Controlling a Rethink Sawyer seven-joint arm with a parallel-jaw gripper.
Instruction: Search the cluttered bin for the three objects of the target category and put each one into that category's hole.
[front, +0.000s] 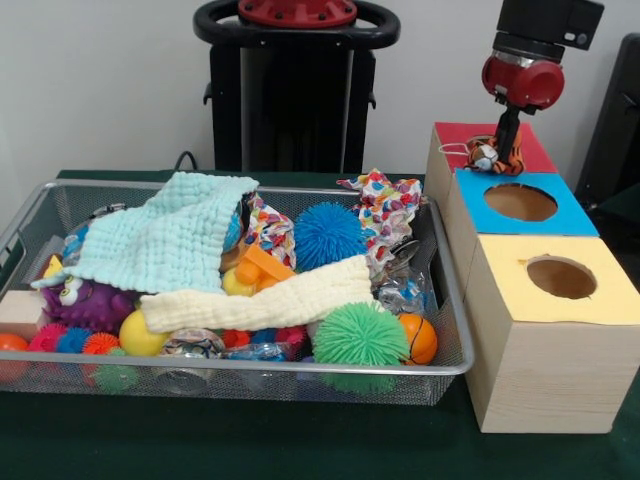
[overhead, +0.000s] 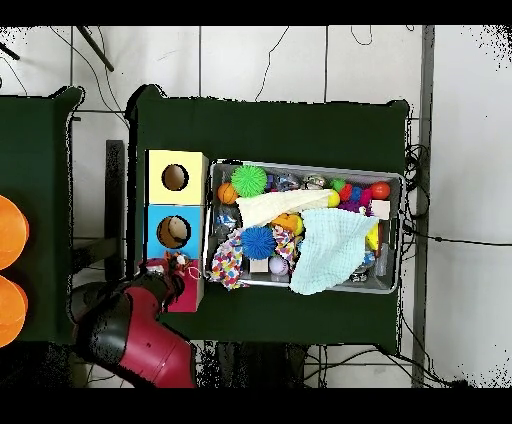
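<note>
1. At the upper right of the front view, the pincer (front: 505, 150) appears closed on the striped tiger toy (front: 490, 155).
2. The toy sits over the red-topped box (front: 535, 148), hiding its hole.
3. The wire bin (front: 447, 330) fills the frame's left.

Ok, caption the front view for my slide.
Claw holds striped tiger toy over the red-topped box beside the cluttered bin.
</note>
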